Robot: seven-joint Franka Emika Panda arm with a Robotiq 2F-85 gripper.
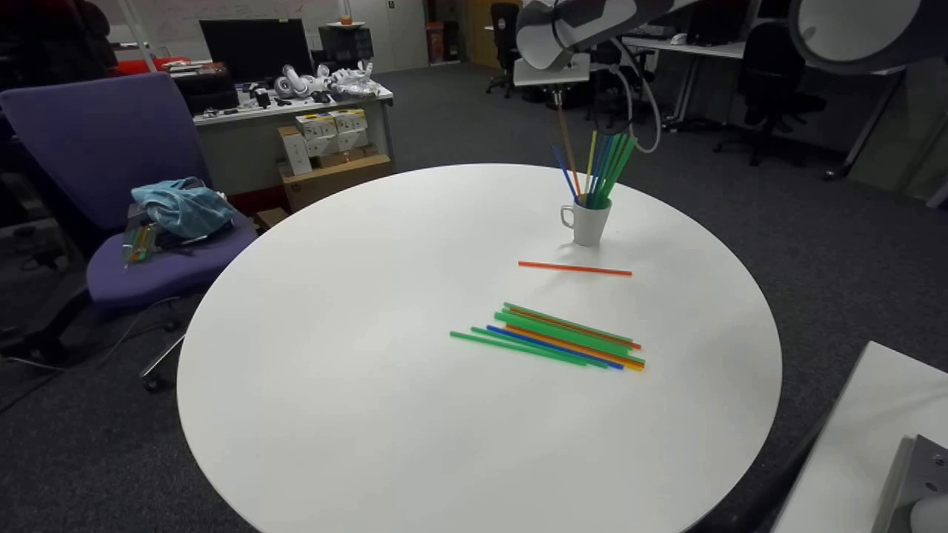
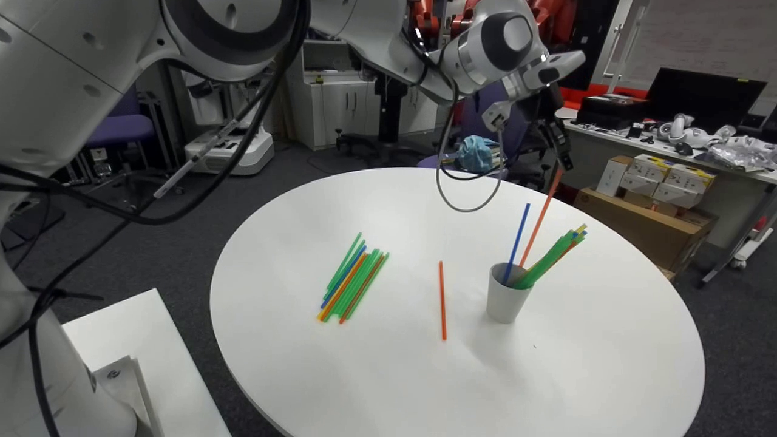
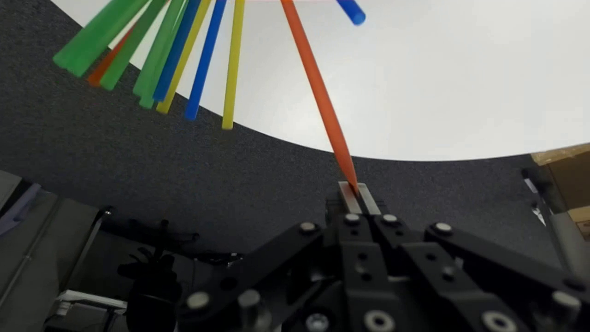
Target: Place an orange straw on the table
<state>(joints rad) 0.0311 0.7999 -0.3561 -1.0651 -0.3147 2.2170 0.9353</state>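
My gripper [image 3: 354, 188] is shut on the upper end of an orange straw [image 3: 320, 94], pinched between the fingertips. In both exterior views the gripper [image 2: 563, 162] is above the cup, and the held straw [image 2: 541, 215] slants down with its lower end inside the white cup; it also shows in an exterior view [image 1: 569, 148]. A like orange-red straw [image 1: 575, 268] lies flat on the white round table [image 1: 333, 333], between the cup and a row of straws; it shows too in an exterior view [image 2: 442, 300].
The white cup [image 1: 590, 226] holds several green, blue and yellow straws and stands near the table's edge. A row of green, blue and orange straws [image 2: 355, 285] lies on the table. A purple chair [image 1: 167, 266] stands beside the table. A cable [image 2: 467, 209] hangs from the arm.
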